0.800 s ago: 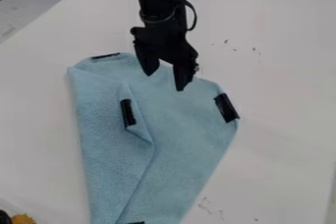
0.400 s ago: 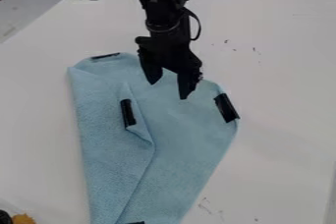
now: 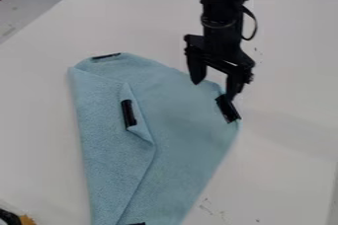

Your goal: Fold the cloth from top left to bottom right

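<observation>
The tool point(image 3: 214, 91) has swung across to the right of the view, from over the upper middle of the cloth to its upper right edge. Its two fingers are spread apart with nothing visible between them; one tip is over the cloth's upper edge, the other right by the black strip at the right corner point(image 3: 228, 109). Whether that tip touches the strip, I cannot tell.

The light blue cloth point(image 3: 182, 135) has not shifted with this move. It lies on the white surface point(image 3: 284, 165), running down to the bottom edge of the view, its left side doubled over in a long flap point(image 3: 109, 145). The flap's point, with its own black strip point(image 3: 129, 114), rests near the middle, well short of the right corner. Another strip point(image 3: 106, 56) marks the top left edge.

So the move brings no new fold. The tool is now farther from the top left, where the task's fold should start, and the job looks only partly done at best. If that fold comes next, the tool likely has to go back left, close on the flap or top left edge, and draw it down to the right. Lowering here could snag the right corner instead.
</observation>
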Tool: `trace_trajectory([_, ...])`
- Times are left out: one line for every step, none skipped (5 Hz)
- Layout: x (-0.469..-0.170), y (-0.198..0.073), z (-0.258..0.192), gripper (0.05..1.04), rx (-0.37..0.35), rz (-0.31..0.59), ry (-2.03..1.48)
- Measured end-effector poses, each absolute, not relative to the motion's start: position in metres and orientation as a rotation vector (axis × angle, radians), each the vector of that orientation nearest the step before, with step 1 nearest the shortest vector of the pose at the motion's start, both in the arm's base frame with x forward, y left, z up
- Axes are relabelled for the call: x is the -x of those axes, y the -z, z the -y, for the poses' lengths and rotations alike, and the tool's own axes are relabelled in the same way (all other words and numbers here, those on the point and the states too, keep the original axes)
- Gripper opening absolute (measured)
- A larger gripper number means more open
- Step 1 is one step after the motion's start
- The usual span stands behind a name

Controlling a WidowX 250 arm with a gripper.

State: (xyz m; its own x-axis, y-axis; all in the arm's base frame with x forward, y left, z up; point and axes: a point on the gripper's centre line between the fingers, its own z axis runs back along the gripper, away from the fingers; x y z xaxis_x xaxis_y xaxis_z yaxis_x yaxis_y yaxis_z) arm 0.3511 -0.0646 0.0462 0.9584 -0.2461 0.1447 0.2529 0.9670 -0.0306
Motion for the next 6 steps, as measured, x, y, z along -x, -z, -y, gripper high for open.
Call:
trace_trajectory([-0.358, -0.03, 0.085, 0.999, 0.07, 0.152, 0.227])
trace_trajectory([-0.356, -0.023, 0.086, 0.999, 0.07, 0.172, 0.187])
trace_trajectory([-0.356, -0.014, 0.083, 0.999, 0.055, 0.169, 0.149])
trace_trajectory([-0.358, -0.009, 0.083, 0.952, 0.051, 0.153, 0.155])
trace_trajectory([-0.364, -0.009, 0.084, 0.677, 0.056, 0.133, 0.168])
trace_trajectory([-0.369, -0.009, 0.082, 0.389, 0.054, 0.114, 0.183])
